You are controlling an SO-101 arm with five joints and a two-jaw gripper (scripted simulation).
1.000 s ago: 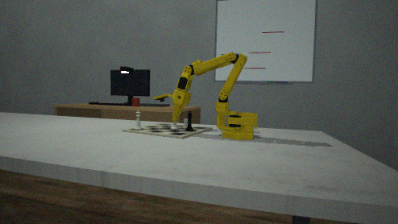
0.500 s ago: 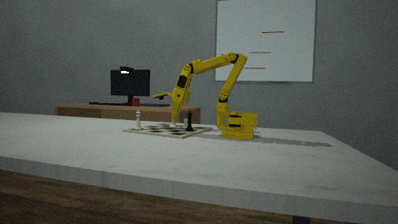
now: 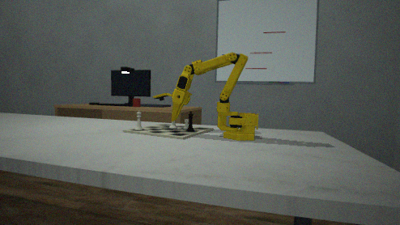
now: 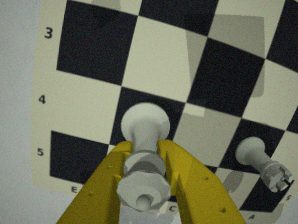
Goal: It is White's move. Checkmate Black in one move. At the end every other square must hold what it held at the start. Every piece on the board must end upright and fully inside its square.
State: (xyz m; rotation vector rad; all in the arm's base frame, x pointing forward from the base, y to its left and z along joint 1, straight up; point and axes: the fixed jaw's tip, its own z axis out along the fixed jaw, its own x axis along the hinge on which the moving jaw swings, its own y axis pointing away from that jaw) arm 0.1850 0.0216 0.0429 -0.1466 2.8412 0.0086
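- Gripping a white chess piece (image 4: 144, 156) by its stem, the yellow gripper (image 4: 148, 163) is clenching on it from both sides, one jaw to the left and one to the right.
- Standing upright, the held piece is running its long axis straight up between the jaws, its round base (image 4: 144, 121) sitting over a dark square near the row marked 4 on the chessboard (image 4: 166, 56).
- Resting just to the right of the gripper, a second white piece (image 4: 261, 159) is staying close enough to be a likely risk in any sideways move.
- Showing from the side, the exterior view is adding a black piece (image 3: 190, 121) and a tall white piece (image 3: 138, 120), both missing from the wrist view.
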